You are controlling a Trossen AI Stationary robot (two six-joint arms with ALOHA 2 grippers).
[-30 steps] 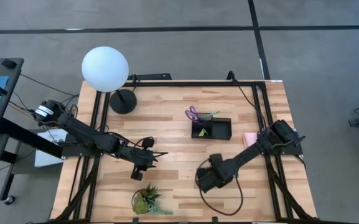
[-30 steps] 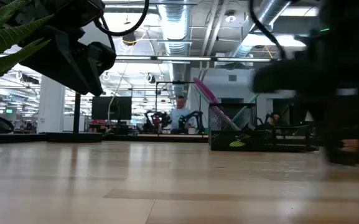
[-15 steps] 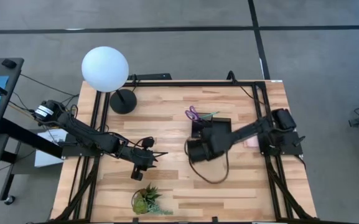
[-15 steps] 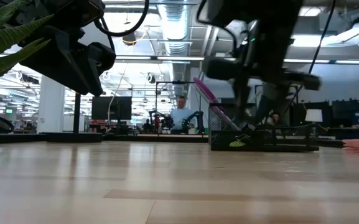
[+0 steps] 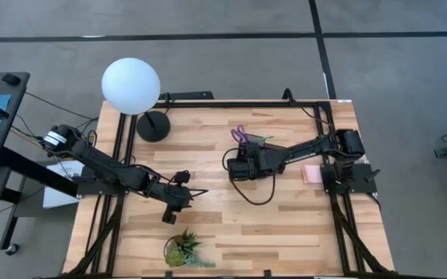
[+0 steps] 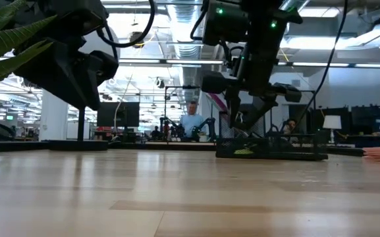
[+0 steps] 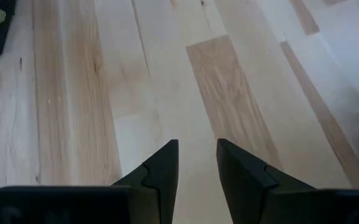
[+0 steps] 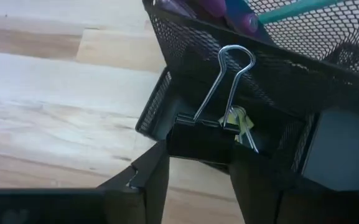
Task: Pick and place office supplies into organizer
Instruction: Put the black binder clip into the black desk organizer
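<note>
Standing over the table (image 5: 208,232), I see the right gripper (image 8: 195,158) reaching in from three o'clock toward the middle, its jaws pinching a black binder clip (image 8: 201,138) by the body. The clip's silver wire handles stick up against the mesh wall of the organizer (image 8: 303,68), right at the edge of the lower tray. Something yellow-green (image 8: 236,118) sits just behind the clip, half hidden by it, and I cannot tell what it is.

From above, the arm covers most of the organizer (image 5: 248,159); only its corner shows, a little toward one o'clock of the table's centre. Purple scissors (image 5: 239,136) poke out of the taller compartment at its twelve o'clock side, with a thin teal pen (image 5: 262,140) beside them. A pink sticky-note pad (image 5: 311,173) lies on the wood toward three o'clock, partly under the arm's base.

The left gripper (image 7: 196,163) waits over bare wood toward eight o'clock, jaws spread a little with nothing between them.

A small green plant (image 5: 183,249) stands at six o'clock, and a white globe lamp (image 5: 131,85) at eleven o'clock. At table height the plant's leaves (image 6: 5,39) are cut off at the frame edge, and the right gripper (image 6: 245,112) blocks much of the organizer (image 6: 275,150).
</note>
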